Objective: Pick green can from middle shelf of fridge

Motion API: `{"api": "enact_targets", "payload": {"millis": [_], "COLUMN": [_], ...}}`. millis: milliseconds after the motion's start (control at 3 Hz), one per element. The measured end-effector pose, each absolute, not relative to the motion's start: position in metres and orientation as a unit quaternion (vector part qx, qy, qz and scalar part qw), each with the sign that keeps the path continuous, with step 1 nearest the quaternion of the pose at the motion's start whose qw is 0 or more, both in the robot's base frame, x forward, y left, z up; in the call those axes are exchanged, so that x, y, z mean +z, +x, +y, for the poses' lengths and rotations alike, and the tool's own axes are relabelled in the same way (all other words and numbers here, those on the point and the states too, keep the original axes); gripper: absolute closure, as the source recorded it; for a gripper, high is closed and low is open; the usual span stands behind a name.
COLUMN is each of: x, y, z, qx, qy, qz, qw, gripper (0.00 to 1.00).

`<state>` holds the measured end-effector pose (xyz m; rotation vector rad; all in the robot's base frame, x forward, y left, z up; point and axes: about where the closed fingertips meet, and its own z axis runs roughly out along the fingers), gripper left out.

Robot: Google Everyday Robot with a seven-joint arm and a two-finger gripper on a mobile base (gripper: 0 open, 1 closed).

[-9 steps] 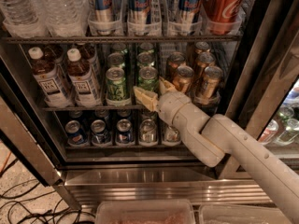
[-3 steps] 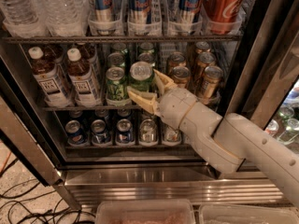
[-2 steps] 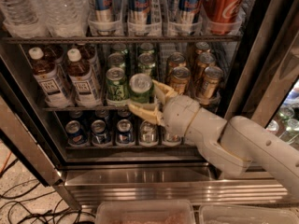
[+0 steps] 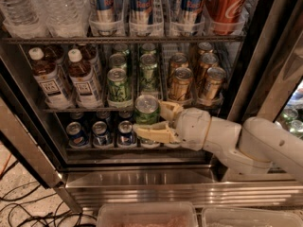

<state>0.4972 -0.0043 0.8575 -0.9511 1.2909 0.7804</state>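
The fridge [image 4: 142,178] stands open in front of me, its dark wire shelves full of drinks. My gripper [image 4: 154,119] is shut on a green can [image 4: 146,109] and holds it upright in front of the fridge, just below and forward of the middle shelf [image 4: 61,109]. One pale finger [image 4: 152,132] runs under and in front of the can, the other [image 4: 169,109] is at its right side. Two more green cans [image 4: 117,85] [image 4: 148,71] stand on the middle shelf behind it. The white arm [image 4: 246,143] comes in from the right.
Gold-brown cans [image 4: 181,83] stand at the right of the middle shelf, tea bottles [image 4: 83,79] at the left. Small blue and silver cans [image 4: 102,132] fill the bottom shelf. Water bottles, blue cans and a red can [image 4: 226,4] are on the top shelf. Cables [image 4: 23,207] lie on the floor.
The gripper has drawn the green can out of the middle shelf, forward and down. It now hangs in front of the lower shelf; the arm has pulled back to the right.
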Motion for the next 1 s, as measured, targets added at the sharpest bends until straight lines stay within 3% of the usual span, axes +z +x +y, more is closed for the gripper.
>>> {"api": "enact_targets", "payload": {"millis": [1000], "x": [0.904], "y": [0.463], "z": [-0.004], "qx": [0.4], "qy": [-0.412], "qz": [0.602], "qw": [0.554], "gripper": [1.0]}}
